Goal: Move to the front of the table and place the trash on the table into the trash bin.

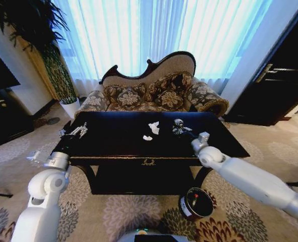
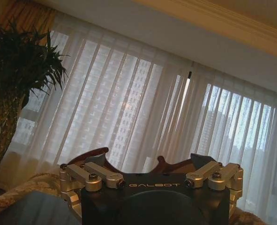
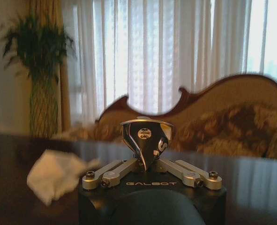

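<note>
Dark table, right gripper clamped on silvery trash far right, two paper wads left of it, left gripper wide at left edge, bin near right.

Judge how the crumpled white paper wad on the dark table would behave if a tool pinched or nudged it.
The paper wad looks thin and creased, so it would probably squash rather than resist. Being small and airy, it is likely very light. On the glossy table a nudge might make it skid instead of roll, given its irregular shape.
</note>
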Robot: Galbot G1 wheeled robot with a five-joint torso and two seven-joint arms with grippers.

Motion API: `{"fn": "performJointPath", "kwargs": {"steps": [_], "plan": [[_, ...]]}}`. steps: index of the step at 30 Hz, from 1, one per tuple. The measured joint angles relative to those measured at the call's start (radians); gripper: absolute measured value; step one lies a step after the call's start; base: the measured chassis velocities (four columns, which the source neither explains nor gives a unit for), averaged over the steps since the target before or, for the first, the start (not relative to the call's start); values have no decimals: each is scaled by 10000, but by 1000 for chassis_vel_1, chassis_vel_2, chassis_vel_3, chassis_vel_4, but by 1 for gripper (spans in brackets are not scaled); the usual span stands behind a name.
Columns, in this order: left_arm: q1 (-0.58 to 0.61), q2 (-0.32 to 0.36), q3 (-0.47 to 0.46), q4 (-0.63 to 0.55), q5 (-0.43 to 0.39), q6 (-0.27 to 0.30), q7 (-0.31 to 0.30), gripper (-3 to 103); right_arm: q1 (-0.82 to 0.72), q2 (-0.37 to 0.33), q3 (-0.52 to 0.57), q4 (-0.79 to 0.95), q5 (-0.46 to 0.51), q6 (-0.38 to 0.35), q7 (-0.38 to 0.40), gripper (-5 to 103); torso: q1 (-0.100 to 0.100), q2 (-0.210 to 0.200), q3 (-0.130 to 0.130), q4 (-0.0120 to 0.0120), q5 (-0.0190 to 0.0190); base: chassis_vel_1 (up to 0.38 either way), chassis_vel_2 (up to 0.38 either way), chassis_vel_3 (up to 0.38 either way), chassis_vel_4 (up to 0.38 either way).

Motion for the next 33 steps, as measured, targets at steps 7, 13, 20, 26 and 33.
{"fn": "performJointPath", "kwargs": {"steps": [7,13,20,26,33], "plan": [[-58,-129,147,-179,10,7,-2,100,-2557,-351,2397,902,125,89,-190,0,-1,0,-1,-3,-1,0,0,0,0],[63,-174,137,-436,0,20,-5,100,-4724,-186,4494,1634,132,208,-269,0,-1,-1,0,1,0,0,0,0,0],[469,-301,-117,-929,-145,12,-15,100,-7070,436,6807,3394,76,79,-130,0,-2,0,0,2,2,0,0,0,0],[569,-280,-213,-1206,-161,-15,-26,100,-8161,990,7987,4221,43,-3,-73,0,0,0,1,4,-2,0,0,0,0],[703,-223,-265,-1329,-201,-32,-32,100,-10853,2419,10533,5105,-57,320,-841,0,-3,1,0,-6,-1,0,0,0,0]]}}
